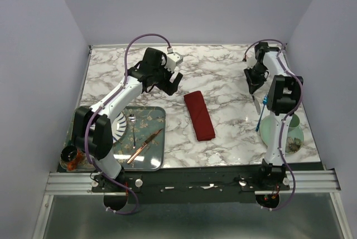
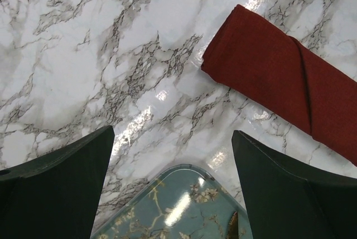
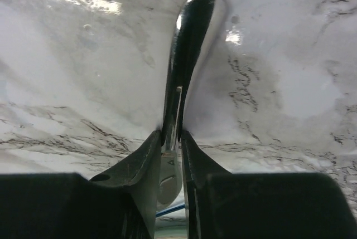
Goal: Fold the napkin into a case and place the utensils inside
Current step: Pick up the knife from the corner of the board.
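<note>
The dark red napkin (image 1: 199,115) lies folded into a long narrow case in the middle of the marble table, and its upper end (image 2: 284,83) shows in the left wrist view. My left gripper (image 1: 173,80) (image 2: 173,155) hovers open above the table between the case and the tray, holding nothing. At the far right, my right gripper (image 1: 254,86) (image 3: 172,138) points down with its fingers pressed against both sides of the silvery utensil (image 3: 187,55) (image 1: 255,101). The blue-handled fork (image 1: 260,117) lies just beyond it, by the green plate.
A teal flowered tray (image 1: 150,113) (image 2: 184,205) at front left holds a copper knife (image 1: 144,145) and a small spoon (image 1: 133,125). A striped plate (image 1: 119,130) overlaps its left side. A pale green plate (image 1: 281,133) sits at front right, and a small jar (image 1: 71,158) at the front left corner.
</note>
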Robot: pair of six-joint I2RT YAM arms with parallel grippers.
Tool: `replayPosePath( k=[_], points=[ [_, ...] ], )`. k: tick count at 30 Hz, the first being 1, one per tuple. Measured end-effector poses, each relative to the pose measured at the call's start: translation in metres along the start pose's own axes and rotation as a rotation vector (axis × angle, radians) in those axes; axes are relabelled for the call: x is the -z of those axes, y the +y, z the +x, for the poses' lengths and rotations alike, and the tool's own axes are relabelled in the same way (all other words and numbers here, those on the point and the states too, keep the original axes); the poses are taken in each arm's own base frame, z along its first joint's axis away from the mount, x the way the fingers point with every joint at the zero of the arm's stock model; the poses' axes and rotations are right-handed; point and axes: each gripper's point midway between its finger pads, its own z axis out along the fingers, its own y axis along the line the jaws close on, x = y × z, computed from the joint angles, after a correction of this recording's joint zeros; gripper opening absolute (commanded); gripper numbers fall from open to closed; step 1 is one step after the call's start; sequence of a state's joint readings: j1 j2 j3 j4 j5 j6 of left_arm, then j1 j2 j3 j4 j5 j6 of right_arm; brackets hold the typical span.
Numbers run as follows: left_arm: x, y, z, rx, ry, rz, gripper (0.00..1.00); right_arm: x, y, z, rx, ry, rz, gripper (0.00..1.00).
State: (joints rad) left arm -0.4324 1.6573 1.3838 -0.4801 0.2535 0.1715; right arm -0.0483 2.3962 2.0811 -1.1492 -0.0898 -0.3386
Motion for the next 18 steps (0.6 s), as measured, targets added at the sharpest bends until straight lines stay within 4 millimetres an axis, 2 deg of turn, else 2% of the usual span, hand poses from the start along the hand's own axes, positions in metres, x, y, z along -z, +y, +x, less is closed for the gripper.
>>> replayPosePath(
  k=[4,7,12,16,18],
  points=[
    [0.001,0.005,0.001,0.008,0.002,-0.008,0.99,-0.002,0.012,0.004,0.032,0.03,-0.011,0.24],
    [0.001,0.007,0.002,0.013,0.002,-0.011,0.99,-0.003,0.027,0.009,0.072,0.051,-0.016,0.27],
    [0.001,0.009,0.002,0.022,0.002,-0.015,0.99,-0.003,0.061,0.019,0.148,0.085,-0.019,0.43],
    [0.001,0.011,0.002,0.025,0.0,-0.018,0.99,-0.004,0.079,0.025,0.189,0.102,-0.019,0.41],
    [0.001,0.011,0.001,0.027,-0.003,-0.02,0.99,-0.004,0.083,0.025,0.198,0.106,-0.021,0.35]
  ],
)
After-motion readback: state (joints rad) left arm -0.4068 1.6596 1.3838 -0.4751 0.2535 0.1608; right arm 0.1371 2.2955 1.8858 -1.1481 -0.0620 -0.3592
